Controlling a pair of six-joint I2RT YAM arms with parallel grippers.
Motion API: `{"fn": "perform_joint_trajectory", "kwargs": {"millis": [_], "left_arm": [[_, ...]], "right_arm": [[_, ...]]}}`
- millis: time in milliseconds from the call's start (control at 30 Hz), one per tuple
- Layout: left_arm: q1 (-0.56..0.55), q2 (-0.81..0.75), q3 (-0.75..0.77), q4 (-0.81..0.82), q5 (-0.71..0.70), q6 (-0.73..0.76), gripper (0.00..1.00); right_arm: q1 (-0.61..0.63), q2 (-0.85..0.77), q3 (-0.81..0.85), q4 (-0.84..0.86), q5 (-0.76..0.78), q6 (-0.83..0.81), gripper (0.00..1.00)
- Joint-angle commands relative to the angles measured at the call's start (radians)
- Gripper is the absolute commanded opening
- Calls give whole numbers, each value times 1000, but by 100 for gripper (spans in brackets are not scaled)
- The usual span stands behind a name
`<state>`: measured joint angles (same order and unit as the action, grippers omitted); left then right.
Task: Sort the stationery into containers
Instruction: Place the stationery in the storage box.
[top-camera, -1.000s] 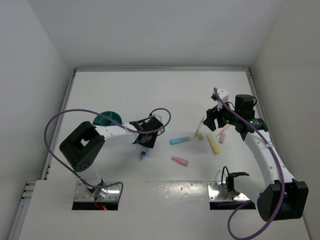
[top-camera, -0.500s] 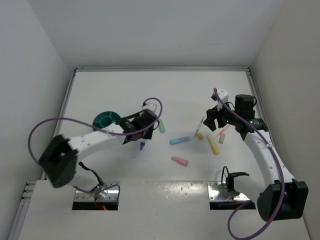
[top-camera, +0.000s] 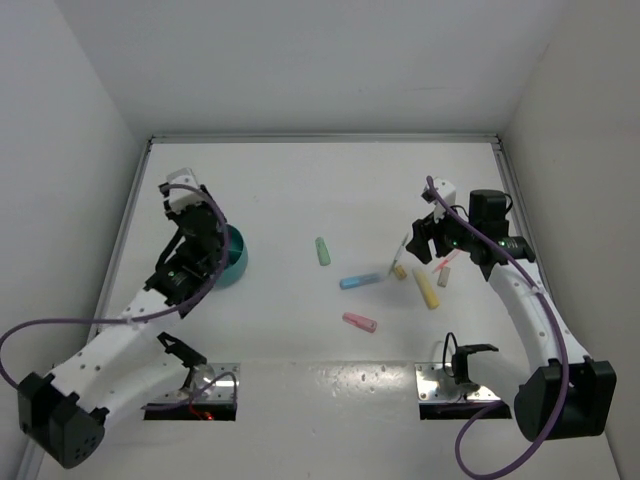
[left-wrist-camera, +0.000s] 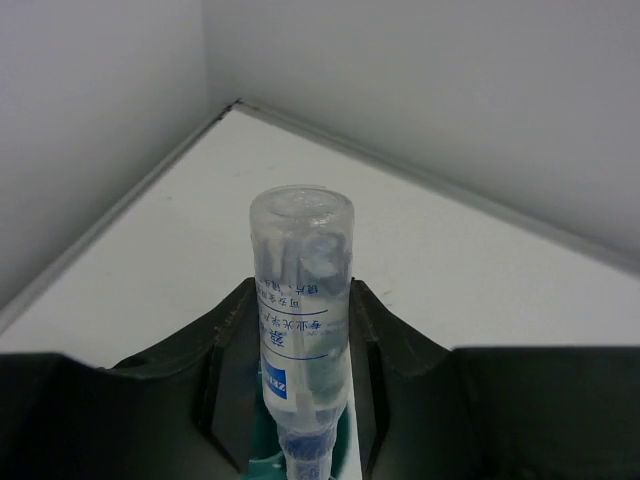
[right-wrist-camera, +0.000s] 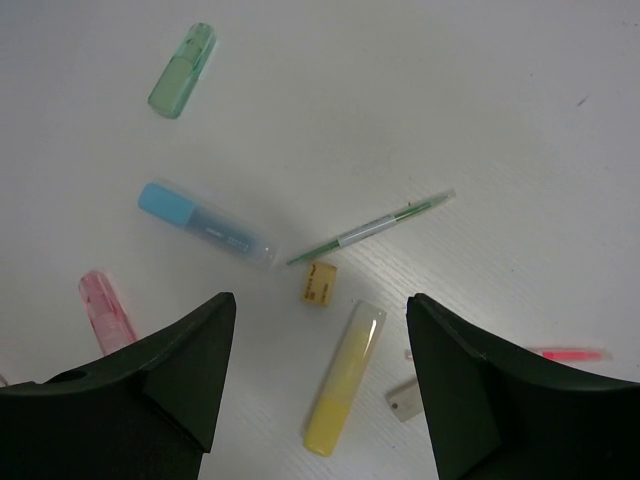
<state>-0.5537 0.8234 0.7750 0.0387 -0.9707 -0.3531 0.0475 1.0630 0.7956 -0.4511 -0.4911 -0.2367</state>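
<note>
My left gripper (top-camera: 205, 243) is over the round teal holder (top-camera: 233, 258) at the left. In the left wrist view it (left-wrist-camera: 300, 330) is shut on a clear pen with a blue tip (left-wrist-camera: 300, 270), tip pointing down over a bit of teal (left-wrist-camera: 250, 465). My right gripper (top-camera: 425, 242) is open and empty above the loose stationery. The right wrist view shows a green marker (right-wrist-camera: 182, 71), a blue marker (right-wrist-camera: 205, 224), a pink marker (right-wrist-camera: 107, 310), a thin green pen (right-wrist-camera: 372, 228) and a yellow marker (right-wrist-camera: 345, 377) between the open fingers (right-wrist-camera: 318, 305).
A small yellow eraser-like block (right-wrist-camera: 320, 284), a small pale piece (right-wrist-camera: 403, 398) and a thin pink pen (right-wrist-camera: 570, 354) lie near the yellow marker. White walls close the table at the back and both sides. The left wall is close to the holder.
My left arm has swung from the middle of the table back left to the teal holder, carrying the clear pen. The green marker now lies uncovered. The right arm has not moved.
</note>
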Motion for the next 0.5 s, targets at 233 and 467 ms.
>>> {"fn": "perform_joint_trajectory", "kwargs": {"millis": [233, 467], "left_arm": [[178, 169, -105, 340, 90, 249, 0], [222, 224, -161, 362, 171, 230, 0]], "right_arm": [[-3, 2, 45, 14, -32, -22, 70], [-3, 11, 45, 5, -32, -23, 70]]}}
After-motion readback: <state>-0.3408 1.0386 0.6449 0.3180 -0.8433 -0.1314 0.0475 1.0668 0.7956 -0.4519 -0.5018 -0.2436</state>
